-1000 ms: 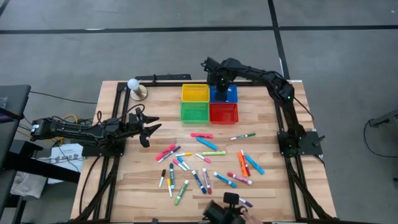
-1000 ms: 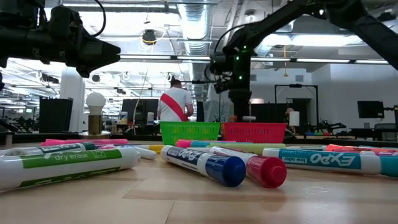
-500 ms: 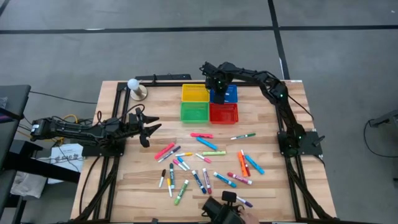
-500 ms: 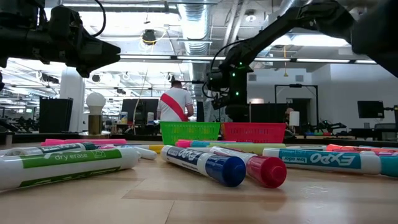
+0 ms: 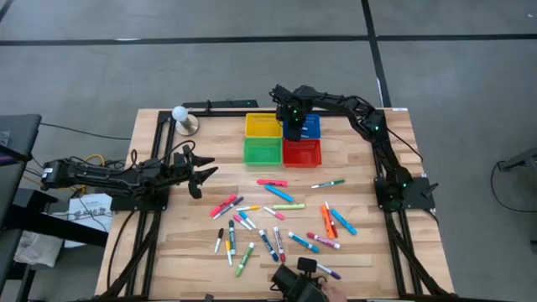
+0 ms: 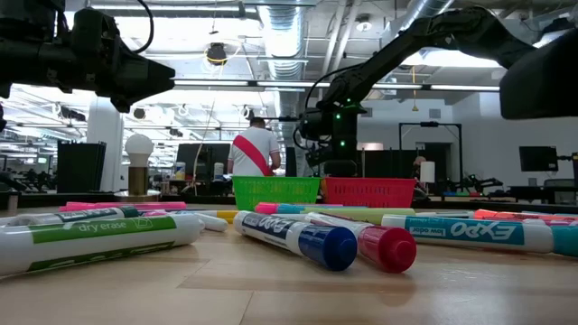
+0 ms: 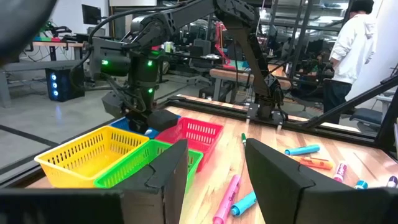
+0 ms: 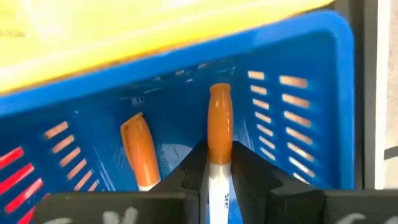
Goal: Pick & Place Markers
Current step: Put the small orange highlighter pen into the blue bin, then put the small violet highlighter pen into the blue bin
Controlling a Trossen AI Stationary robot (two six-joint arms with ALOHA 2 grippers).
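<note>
Since a second ago the right gripper (image 8: 217,165) has lowered into the blue basket (image 8: 298,81), jaws clamped on an orange marker (image 8: 219,127); another orange marker (image 8: 140,149) lies inside; left gripper (image 7: 214,168) waits at the table's left, jaws apart

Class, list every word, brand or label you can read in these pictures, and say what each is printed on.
"dry erase": on the green-labelled marker lying nearest the low camera.
"EXPO": upside down on the teal marker at the right of the low view.
Print on the blue marker and on the orange marker in the right claw: too blurred to read.
</note>
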